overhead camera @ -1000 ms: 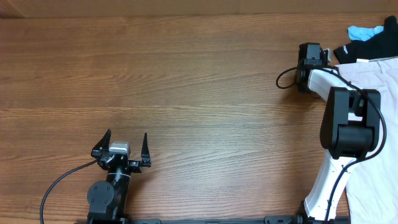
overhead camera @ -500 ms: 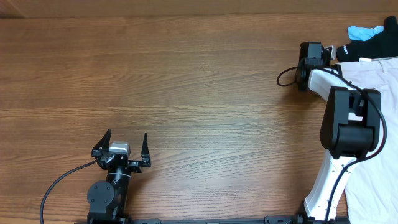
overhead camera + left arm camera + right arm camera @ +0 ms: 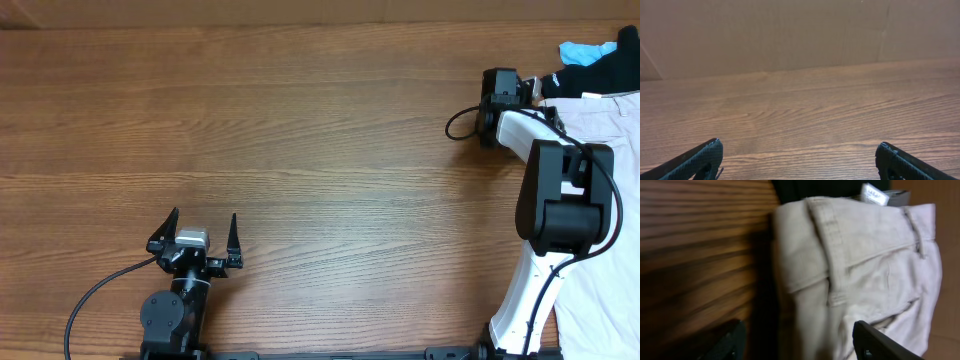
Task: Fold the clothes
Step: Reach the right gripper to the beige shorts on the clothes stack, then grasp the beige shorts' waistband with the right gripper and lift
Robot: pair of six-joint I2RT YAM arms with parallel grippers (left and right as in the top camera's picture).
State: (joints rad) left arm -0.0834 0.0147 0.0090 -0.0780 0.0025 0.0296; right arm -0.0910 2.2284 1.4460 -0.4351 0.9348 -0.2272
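Though we find no visible shift over the last second in the overhead view, we enter this moment as a slight move of the right arm, its gripper opening; the left arm holds the same pose and the fold has not begun

Item, the clothes (image 3: 622, 125): pale beige, lying at the table's (image 3: 300, 130) 3 o'clock edge, partly out of view and partly under the right arm; in the right wrist view the clothes (image 3: 855, 270) show a waistband, a rumpled flap and a white label (image 3: 875, 194)

Item, right gripper (image 3: 799, 340): at 2 o'clock overhead, fingers wide apart, the waistband corner just ahead, nothing clamped

Item, left gripper (image 3: 203, 222): at 7 o'clock, fingers spread over bare wood, well apart from the cloth

Item, black garment (image 3: 575, 82) and blue scrap (image 3: 585, 50): at 2 o'clock, beyond the beige cloth

We judge the opening as lining up for a pinch on the waistband; the cloth must be drawn toward centre before folding
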